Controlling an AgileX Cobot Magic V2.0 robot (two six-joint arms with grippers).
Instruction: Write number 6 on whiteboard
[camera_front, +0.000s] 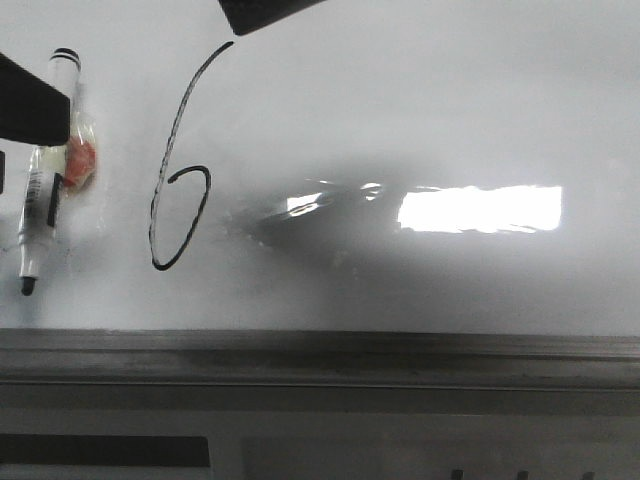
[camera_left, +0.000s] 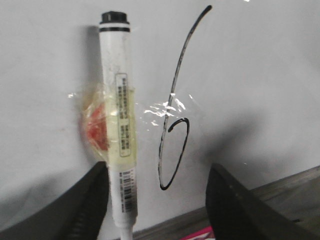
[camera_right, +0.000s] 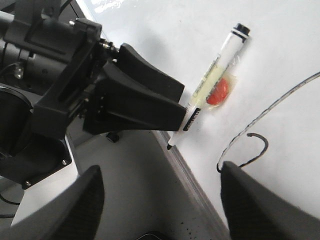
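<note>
Front view: we see the number 6 (camera_front: 178, 165) finished on the whiteboard (camera_front: 430, 110), the marker (camera_front: 45, 170) lying flat beside it, apparently set down. Left wrist view: the left gripper (camera_left: 157, 200) spreads wide, empty, the marker near one finger. Right wrist view: the right gripper (camera_right: 160, 200) gapes wide, holding nothing, presumably idle.

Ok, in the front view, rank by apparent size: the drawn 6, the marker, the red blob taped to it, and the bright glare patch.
1. The 6 and marker, nearly alike in length.
2. Glare patch, shorter.
3. Red blob, smallest.
</note>
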